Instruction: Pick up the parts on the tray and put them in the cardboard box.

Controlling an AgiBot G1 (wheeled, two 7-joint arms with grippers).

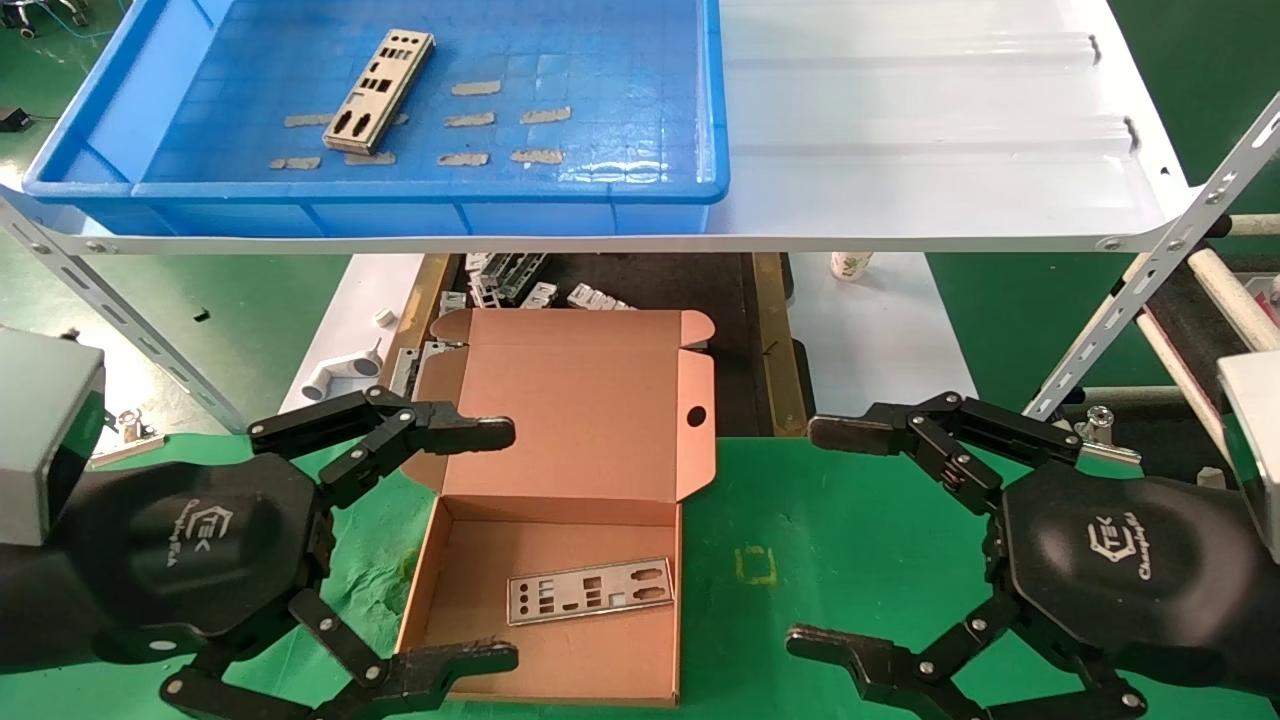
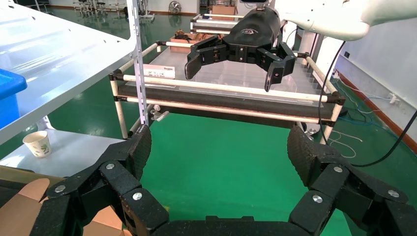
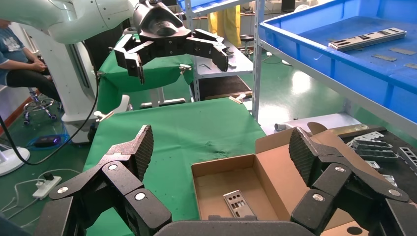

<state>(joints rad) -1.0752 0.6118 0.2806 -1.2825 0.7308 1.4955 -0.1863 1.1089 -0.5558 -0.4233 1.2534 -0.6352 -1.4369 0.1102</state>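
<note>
One silver punched part (image 1: 379,91) lies on the floor of the blue tray (image 1: 420,190), on the upper shelf at the far left; it also shows far off in the right wrist view (image 3: 368,39). A second part (image 1: 590,590) (image 3: 238,203) lies flat inside the open cardboard box (image 1: 470,620) on the green table. My left gripper (image 1: 500,545) hangs open at the box's left side, empty. My right gripper (image 1: 820,535) hangs open to the right of the box, also empty. Each wrist view shows the other arm's gripper far off.
The tray stands on a glossy white shelf (image 1: 920,150) with slanted metal struts (image 1: 1150,290) at both sides. Below it are small silver brackets (image 1: 505,280), a white pipe fitting (image 1: 340,375) and a paper cup (image 1: 850,265). A roller rack (image 1: 1220,300) stands at the right.
</note>
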